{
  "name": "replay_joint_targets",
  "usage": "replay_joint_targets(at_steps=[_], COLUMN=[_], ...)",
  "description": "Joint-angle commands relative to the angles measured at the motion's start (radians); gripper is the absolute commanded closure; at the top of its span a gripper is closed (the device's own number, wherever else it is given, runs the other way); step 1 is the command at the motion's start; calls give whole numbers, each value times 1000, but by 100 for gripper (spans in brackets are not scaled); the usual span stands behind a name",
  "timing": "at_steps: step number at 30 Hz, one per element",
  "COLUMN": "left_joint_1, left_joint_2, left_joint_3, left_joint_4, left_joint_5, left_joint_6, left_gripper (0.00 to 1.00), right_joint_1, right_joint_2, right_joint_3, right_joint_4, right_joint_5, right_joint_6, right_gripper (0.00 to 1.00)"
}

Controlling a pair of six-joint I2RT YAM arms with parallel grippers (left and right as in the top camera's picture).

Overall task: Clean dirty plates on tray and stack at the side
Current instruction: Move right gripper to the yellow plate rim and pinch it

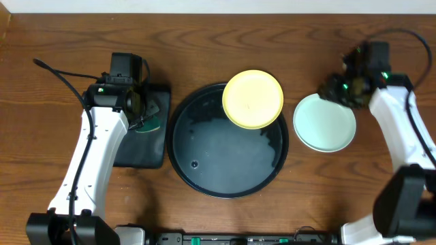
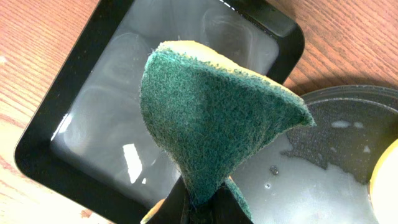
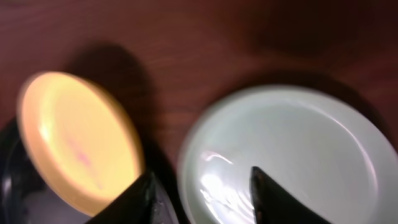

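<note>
Two plates show: the yellow plate (image 1: 253,99) rests on the round tray's (image 1: 218,160) far rim, and the mint plate (image 1: 325,122) lies on the desk (image 1: 272,41) just beside the tray. The left jaws clench a green sponge (image 2: 211,112) over the small rectangular tray (image 2: 93,112). The right jaws stand apart, empty, above the mint plate.

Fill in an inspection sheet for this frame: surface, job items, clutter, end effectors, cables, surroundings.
Surface: wooden table.
Job's things: round black tray, wet film inside; yellow plate resting over its far-right rim; mint plate on the table right of the tray.
Clutter: rectangular black tray left of the round one.
End effectors: left end effector shut on green sponge; right end effector open above the mint plate, empty.
Cables: left-arm cable and right-arm cable, both black.
Surroundings: pale wall strip.
</note>
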Motion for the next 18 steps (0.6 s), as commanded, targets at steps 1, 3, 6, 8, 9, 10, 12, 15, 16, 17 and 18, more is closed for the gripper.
replay_joint_targets(at_steps=[1, 3, 6, 8, 9, 10, 12, 15, 16, 17, 18], left_joint_1=[5, 5, 5, 5, 5, 5, 5, 5, 5, 5, 5], left_joint_2=[10, 10, 10, 10, 10, 10, 10, 10, 10, 10, 10], left_joint_3=[15, 15, 15, 15, 15, 15, 15, 15, 15, 15, 15], left_joint_4=[0, 1, 1, 1, 1, 1, 0, 1, 1, 1, 1], left_joint_5=[-12, -12, -12, -12, -12, -12, -12, -12, -12, -12, -12], left_joint_6=[6, 6, 6, 6, 6, 6, 6, 6, 6, 6, 6], left_gripper=[92, 92, 92, 92, 93, 93, 93, 93, 93, 93, 93], right_joint_1=[75, 115, 155, 174, 180, 187, 195, 199, 200, 200, 200], right_joint_2=[116, 199, 303, 362, 383, 402, 426, 457, 467, 471, 477], right_joint_3=[146, 236, 328, 365, 374, 378, 378, 378, 378, 378, 376], right_joint_4=[-35, -62, -75, -74, -73, -69, -62, -62, -63, -64, -64], right_joint_5=[-42, -42, -42, -45, -61, -82, -94, -86, -85, -86, -85], right_joint_6=[-95, -137, -176, -183, -199, -212, -217, -217, -217, -217, -217], right_gripper=[49, 44, 42, 41, 41, 41, 43, 51, 55, 59, 65])
